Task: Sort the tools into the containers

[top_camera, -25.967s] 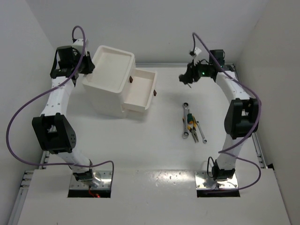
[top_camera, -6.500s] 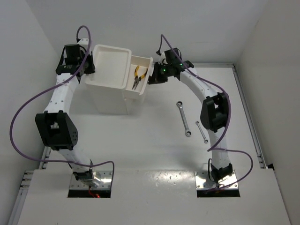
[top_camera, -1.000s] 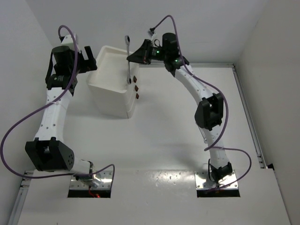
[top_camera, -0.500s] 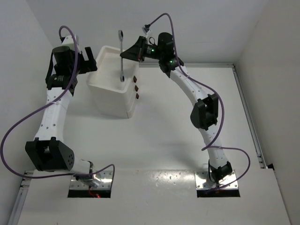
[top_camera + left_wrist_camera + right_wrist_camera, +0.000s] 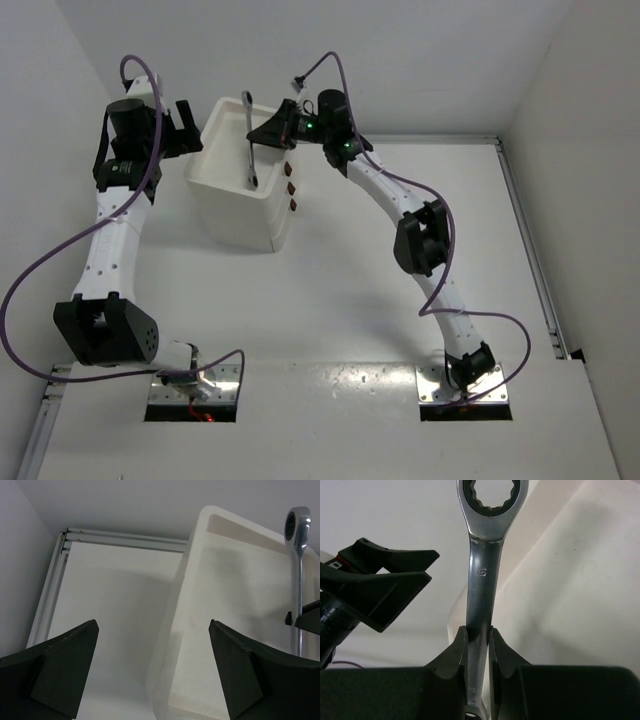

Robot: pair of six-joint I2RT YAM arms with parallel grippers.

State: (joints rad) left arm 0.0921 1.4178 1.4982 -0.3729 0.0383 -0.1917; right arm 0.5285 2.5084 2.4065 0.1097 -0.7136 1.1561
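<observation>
A long silver wrench (image 5: 249,140) hangs upright over the cabinet's recessed top tray (image 5: 222,140), its lower end close to the tray's right side. My right gripper (image 5: 264,137) is shut on the wrench's shaft (image 5: 482,580), the ring end sticking out past the fingers. The right gripper (image 5: 477,635) pinches it from both sides. In the left wrist view the wrench (image 5: 299,575) stands at the tray's far right. My left gripper (image 5: 186,122) hovers open beside the cabinet's left edge, and the left gripper (image 5: 155,665) holds nothing. Other tools are out of view.
The white cabinet (image 5: 238,205) stands at the back left of the table, its drawers pushed in, three red-brown handles (image 5: 291,187) on the right face. A metal rail (image 5: 125,537) runs along the table's back edge. Walls close in on both sides.
My right gripper has carried the wrench leftward from the table right of the cabinet to over the top tray. The left arm has risen and opened its gripper.
</observation>
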